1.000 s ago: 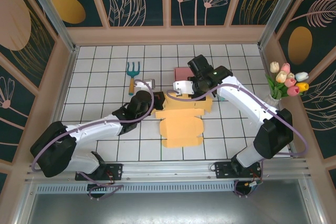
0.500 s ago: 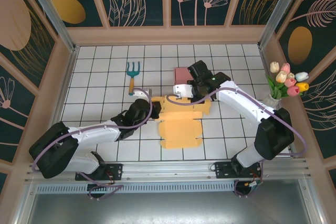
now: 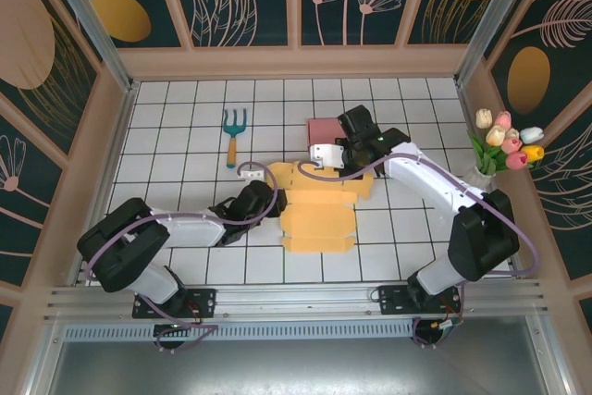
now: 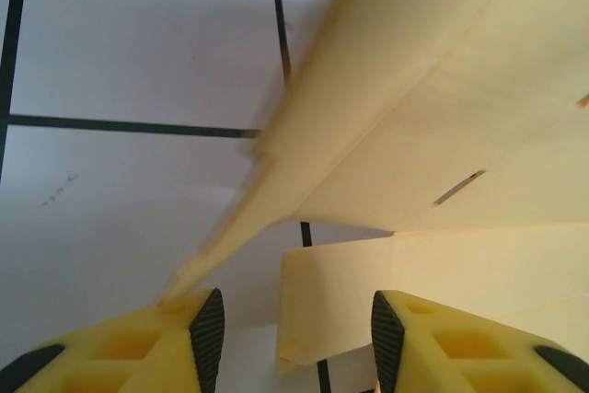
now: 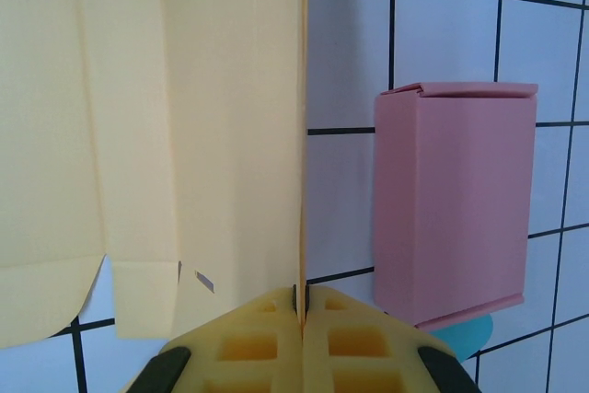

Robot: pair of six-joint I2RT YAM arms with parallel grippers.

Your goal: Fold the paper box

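Lying mostly flat, the paper box looked to be at an early stage: its panels and flaps were spread on the table between the two grippers, creases showed, but no tab sat in a slot and no corner was formed. One panel stood upright, pinched by its thin edge in the clenched jaws of the right gripper, and the rest of the sheet spread away to one side of those jaws. The left gripper had its jaws parted and grasped nothing. A raised flap slanted just ahead of and above them, and a lower flap's corner lay in the gap between them. Whether the raised flap's tip touched one finger could not be told. By my judgement, nearly all the folding remained: raising the other walls, tucking tabs, closing the lid.

On the far side of the right jaws from the sheet, a pink box stood near, leaving little room there. Bare tiles lay outside the left jaws, with a garden fork well beyond.
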